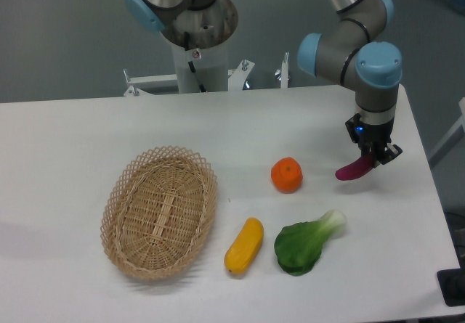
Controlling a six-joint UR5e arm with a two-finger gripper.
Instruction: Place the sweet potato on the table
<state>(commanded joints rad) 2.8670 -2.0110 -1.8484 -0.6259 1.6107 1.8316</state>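
Gripper (375, 156) clamped on the sweet potato (353, 169), small, smooth, magenta-purple, curved with a tapered end jutting left from the dark fingers, near the tabletop's right edge; hard to say whether touching the table (65, 141) or just above it. White, flat, matte surface, rounded corners. Left of the potato, well apart, a round orange fruit (287, 175), dimpled at the top. Toward the front edge, a glossy yellow oblong vegetable (244, 246) beside a leafy green bok choy (306, 242) with a pale stalk. Further left, an oval woven wicker basket (160, 211), lacy open rim. No readable writing anywhere.
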